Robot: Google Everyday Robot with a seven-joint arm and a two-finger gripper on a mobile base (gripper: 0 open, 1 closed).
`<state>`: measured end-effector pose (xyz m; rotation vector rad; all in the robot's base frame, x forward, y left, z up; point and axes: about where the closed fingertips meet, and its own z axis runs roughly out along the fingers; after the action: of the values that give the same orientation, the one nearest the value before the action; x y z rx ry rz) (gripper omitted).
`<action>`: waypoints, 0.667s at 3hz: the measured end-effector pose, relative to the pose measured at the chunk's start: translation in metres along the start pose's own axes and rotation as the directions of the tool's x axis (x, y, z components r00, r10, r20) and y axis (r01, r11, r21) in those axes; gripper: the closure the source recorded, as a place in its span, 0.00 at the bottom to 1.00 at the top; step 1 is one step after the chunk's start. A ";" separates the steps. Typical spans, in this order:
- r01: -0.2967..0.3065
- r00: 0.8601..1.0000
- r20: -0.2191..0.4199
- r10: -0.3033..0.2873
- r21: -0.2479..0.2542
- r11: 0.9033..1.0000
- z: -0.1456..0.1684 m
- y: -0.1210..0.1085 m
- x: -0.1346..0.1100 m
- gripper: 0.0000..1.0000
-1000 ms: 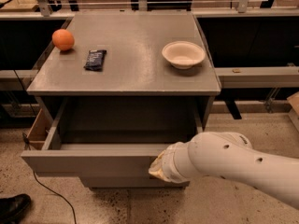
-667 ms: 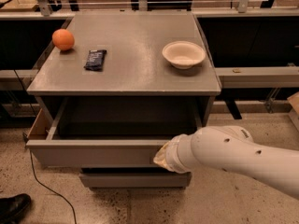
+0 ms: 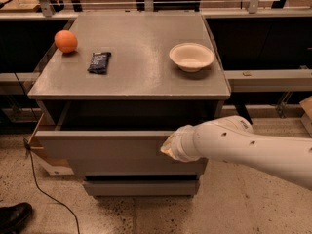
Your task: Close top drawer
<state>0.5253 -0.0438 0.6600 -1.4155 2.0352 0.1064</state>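
- Orange (image 3: 65,41) at the table's (image 3: 141,79) back left corner.
- Dark packet (image 3: 99,62) lying flat near it.
- White bowl (image 3: 191,56) upright, right side.
- Black shoe (image 3: 13,217) on the floor.

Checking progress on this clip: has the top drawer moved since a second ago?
Yes. The top drawer has slid inward, its front panel nearer the front edge of the cabinet top; the hand is at the panel's right side.

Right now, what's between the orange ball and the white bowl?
Camera view: a small dark packet lies between the round orange ball and the white bowl. The robot's hand is at the front of the grey top drawer.
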 end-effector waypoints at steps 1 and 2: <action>0.022 1.000 0.006 -0.022 0.061 0.998 0.011 -0.033 -0.010 1.00; 0.039 0.999 0.024 -0.042 0.124 0.992 0.020 -0.065 -0.023 1.00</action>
<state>0.5956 -0.0440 0.6761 -1.3709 1.9556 -0.0177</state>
